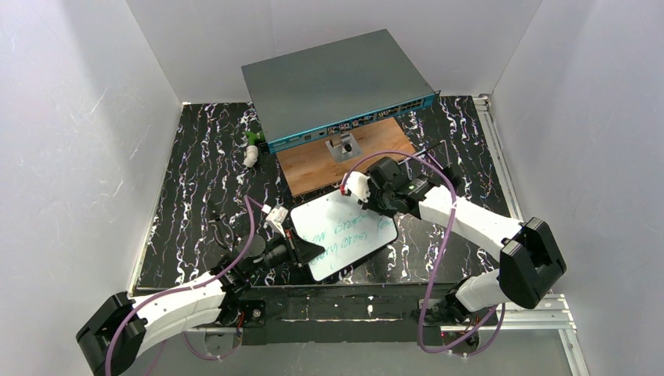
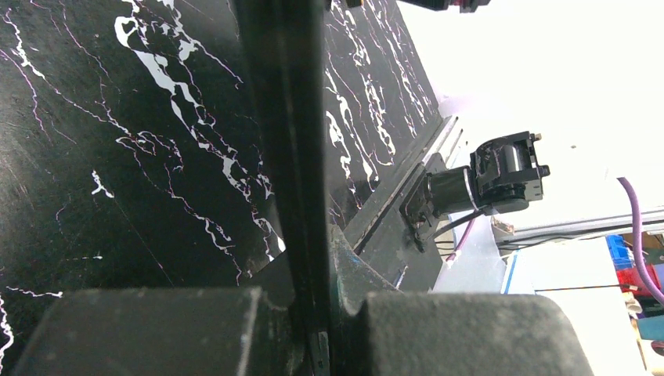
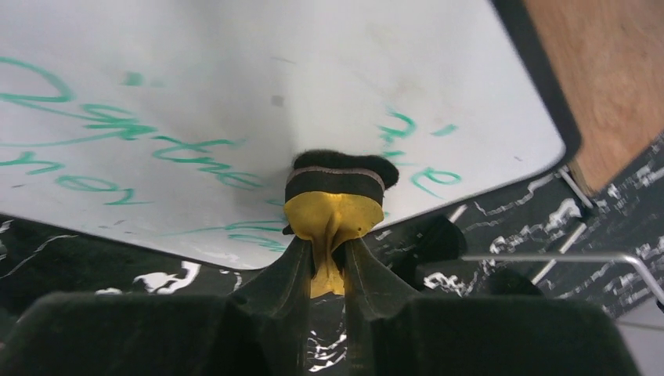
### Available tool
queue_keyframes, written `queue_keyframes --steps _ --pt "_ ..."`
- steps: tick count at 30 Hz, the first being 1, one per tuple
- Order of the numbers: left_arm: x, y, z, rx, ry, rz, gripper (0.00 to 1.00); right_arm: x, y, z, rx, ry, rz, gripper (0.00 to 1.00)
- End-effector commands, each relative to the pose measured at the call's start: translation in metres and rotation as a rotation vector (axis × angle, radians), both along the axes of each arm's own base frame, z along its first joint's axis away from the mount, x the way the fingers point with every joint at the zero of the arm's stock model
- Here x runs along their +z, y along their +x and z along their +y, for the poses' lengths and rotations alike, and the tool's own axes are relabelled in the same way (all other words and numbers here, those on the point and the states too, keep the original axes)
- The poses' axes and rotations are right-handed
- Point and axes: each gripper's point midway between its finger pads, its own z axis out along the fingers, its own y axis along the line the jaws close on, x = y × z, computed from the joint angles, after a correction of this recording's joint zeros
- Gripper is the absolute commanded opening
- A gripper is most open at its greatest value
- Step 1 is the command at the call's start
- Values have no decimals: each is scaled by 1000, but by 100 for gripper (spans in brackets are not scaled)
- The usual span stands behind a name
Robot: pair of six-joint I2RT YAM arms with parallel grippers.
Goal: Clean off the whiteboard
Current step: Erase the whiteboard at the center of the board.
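Just below the middle of the top view lies the whiteboard (image 1: pixel 348 235), on the black marbled surface (image 1: pixel 196 180), its long side running from lower left to upper right. Green writing (image 1: pixel 344 229) covers much of its face.

The left claw (image 1: pixel 304 251) is pressed together on the whiteboard's left edge. In the left wrist view the board's dark rim (image 2: pixel 286 157) runs straight up the frame and passes between the fingers (image 2: pixel 156 329) at the bottom, clamped there. Whether that edge is lifted off the surface I cannot tell.

The right claw (image 1: pixel 356 188) sits at the whiteboard's upper right end. In the right wrist view this claw (image 3: pixel 329 262) pinches the yellow body of an eraser (image 3: pixel 333 207), whose black felt face touches the white face (image 3: pixel 235 70) near its lower rim. Green strokes lie to the left of the felt and a few just to its right.

Toward the top centre of the top view, beyond the whiteboard, a wooden board (image 1: pixel 313 168) lies flat with a small metal bracket (image 1: pixel 342 147) on it. A grey box (image 1: pixel 329 78) with a teal front sits over its far end; its top is a solid panel, so nothing inside shows. Left of the box a small white and green thing (image 1: pixel 250 149) rests on the surface.
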Motion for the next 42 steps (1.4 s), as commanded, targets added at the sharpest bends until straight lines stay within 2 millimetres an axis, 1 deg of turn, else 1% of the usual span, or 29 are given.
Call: queue_keyframes --steps 1,2,3,5,6,8,10,12,15,18,20,21,24,26,27,28,30,34,36,39,42 --pt "24 -8 -10 -84 -52 -98 0 13 -30 40 150 117 88 1" --pt "24 -7 -11 -84 -52 -97 0 18 -30 45 151 137 94 1" --pt "24 -7 -11 -86 -51 -97 0 23 -26 47 141 144 84 1" --pt "24 -7 -11 -86 -50 -94 0 32 -12 48 98 142 38 1" --pt "24 -7 -12 -88 -50 -92 0 39 0 46 63 141 8 1" --pt "24 -7 -13 -90 -49 -91 0 44 15 41 11 132 -19 1" --pt "24 -7 -13 -95 -48 -89 0 45 25 36 -25 126 -35 1" --pt "25 -8 -14 -97 -49 -89 0 41 32 30 -53 106 -36 1" --pt "26 -8 -13 -96 -51 -92 0 31 34 21 -78 78 -25 1" --pt "27 -8 -12 -95 -52 -96 0 20 27 13 -58 42 -6 1" --pt "27 -9 -11 -93 -51 -99 0 12 11 11 3 37 47 1" --pt "26 -9 -11 -92 -51 -99 0 9 -4 16 59 69 96 1" --pt "26 -9 -11 -91 -51 -100 0 5 -34 25 180 92 169 1" --pt "26 -9 -11 -92 -52 -100 0 5 -43 28 218 96 189 1" --pt "26 -8 -11 -91 -53 -100 0 7 -42 29 215 100 185 1" --pt "26 -9 -11 -92 -53 -100 0 9 -38 31 196 103 174 1" --pt "26 -9 -11 -91 -54 -97 0 18 -18 31 132 107 112 1" --pt "27 -9 -10 -89 -55 -99 0 35 21 20 -6 101 5 1" --pt "27 -9 -10 -89 -55 -98 0 40 34 16 -50 99 -19 1" --pt "27 -8 -11 -89 -55 -100 0 41 44 12 -80 96 -37 1" --pt "26 -9 -11 -90 -54 -98 0 37 45 8 -92 86 -33 1"
